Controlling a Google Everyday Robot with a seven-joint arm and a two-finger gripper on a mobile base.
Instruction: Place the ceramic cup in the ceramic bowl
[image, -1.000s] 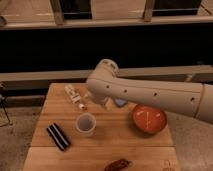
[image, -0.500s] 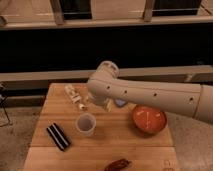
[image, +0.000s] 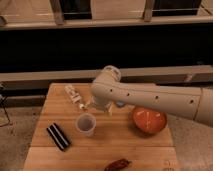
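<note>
Change vs 0.5 s back: arm slightly lower. Cup and bowl sit where they were, but arm is moving, so approach is under way and the pick hasn't begun.

Wooden table (image: 50, 150): arm enters over right edge, forearm spans far half, bends down nr centre. Ceramic bowl (image: 149, 120) nr right edge, nothing in it. Ceramic cup (image: 85, 124) upright, centre-left, free on wood, well apart from bowl. Gripper (image: 102, 106) low, just behind cup; open.

Others: black block (image: 58, 137) nr left edge, white bottle (image: 73, 94) far-left, reddish item (image: 118, 164) at front edge.

Cream tubular arm (image: 172, 109), dark dots (image: 156, 98), hand (image: 101, 107) under rounded joint (image: 108, 78)
</note>
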